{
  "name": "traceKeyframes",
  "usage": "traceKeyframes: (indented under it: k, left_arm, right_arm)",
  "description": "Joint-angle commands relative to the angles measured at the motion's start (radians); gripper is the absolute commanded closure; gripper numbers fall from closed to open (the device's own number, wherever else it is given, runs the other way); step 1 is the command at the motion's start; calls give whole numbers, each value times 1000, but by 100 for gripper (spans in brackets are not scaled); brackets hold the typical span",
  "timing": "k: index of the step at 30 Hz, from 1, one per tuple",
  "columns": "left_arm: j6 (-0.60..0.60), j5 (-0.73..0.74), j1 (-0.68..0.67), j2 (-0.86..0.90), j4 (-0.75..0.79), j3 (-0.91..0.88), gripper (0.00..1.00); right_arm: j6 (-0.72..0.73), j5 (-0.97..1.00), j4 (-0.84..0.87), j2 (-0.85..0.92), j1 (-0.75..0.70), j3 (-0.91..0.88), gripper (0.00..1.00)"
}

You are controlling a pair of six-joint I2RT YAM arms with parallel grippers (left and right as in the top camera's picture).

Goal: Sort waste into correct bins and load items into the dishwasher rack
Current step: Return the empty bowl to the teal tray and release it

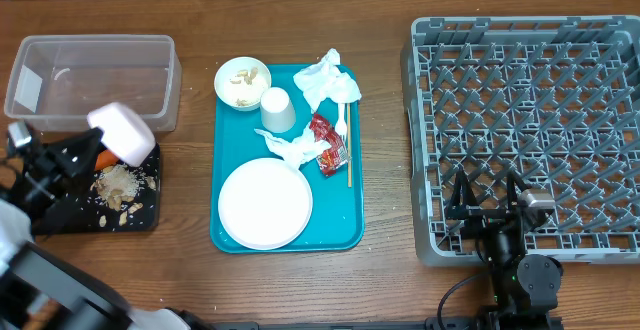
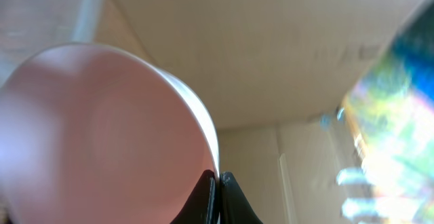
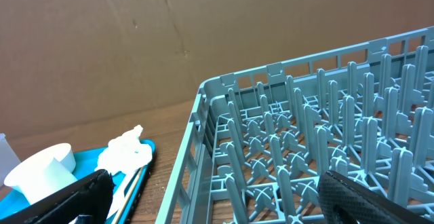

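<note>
The left tool [image 2: 218, 180] ends in two slim, glossy black fingers [image 2: 203, 200] with tapered tips, and the left arm [image 1: 60, 285] behind it has smooth white and dark grey casings. The right tool [image 1: 487, 198] has matte black, faintly grainy fingers [image 3: 376, 197] with a small silver block [image 1: 537, 201] beside them. The right arm [image 1: 528, 275] is black and rounded, with tiny green lights [image 1: 508, 273] and a thin black cable [image 1: 452, 292] on its left.

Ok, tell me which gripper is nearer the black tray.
Left. The left gripper hangs over the far edge of the black tray, shut on a bowl; the right gripper sits open at the rack, far off.
</note>
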Motion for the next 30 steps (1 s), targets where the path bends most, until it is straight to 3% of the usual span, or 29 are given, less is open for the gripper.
traceKeyframes:
  k: [1,2,5,9,15,23,30]
  left_arm:
    - [40,-143,-145,-251,-1,1,96]
    - [21,-235,-186,-294,-3,1,96]
    - [-76,-878,-505,-447,-27,1,96]
    - [-141,-1291,-828,-413,-8,1,96]
    - [-190,-1548,-1080,-238,84,1,96]
    - [-154,-1599,-1106,-27,197,1,96]
    - [-154,-1593,-1115,16,233,1,94]
  right_arm:
    - [-8,10,6,-9,-2,-10,0]
    - [-8,10,6,-9,-2,-10,0]
    - [-8,10,6,-9,-2,-10,0]
    - [-8,10,6,-9,-2,-10,0]
    - [-8,10,6,-9,-2,-10,0]
    - [-8,10,6,-9,-2,-10,0]
    - [-8,10,6,-9,-2,-10,0]
